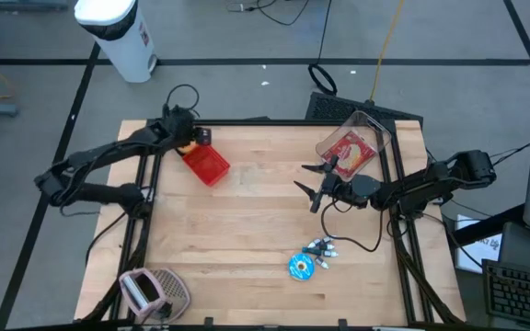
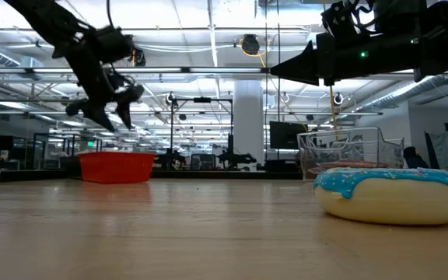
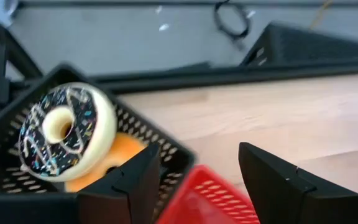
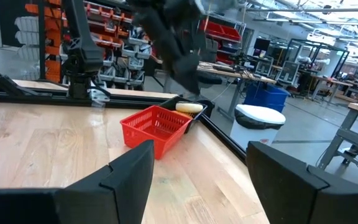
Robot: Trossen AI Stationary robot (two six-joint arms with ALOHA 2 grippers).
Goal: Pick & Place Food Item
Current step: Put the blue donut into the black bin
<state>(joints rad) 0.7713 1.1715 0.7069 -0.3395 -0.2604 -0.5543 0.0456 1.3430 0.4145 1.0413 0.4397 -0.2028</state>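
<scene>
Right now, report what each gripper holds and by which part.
Nothing is held. The left gripper hangs open over the black basket with the sprinkled donut; the right gripper is open above the table.

A white bin point(image 1: 118, 35) with a dark liner stands on the grey floor beyond the far left corner of the wooden table point(image 1: 256, 230); from the right wrist view it shows past the table's edge point(image 4: 258, 121). A loop of black cable point(image 1: 321, 77) lies on the floor behind the table. At the near left corner rests a pinkish, mesh-sided object point(image 1: 154, 292). Off to the right sits a keyboard point(image 1: 521, 292).
</scene>
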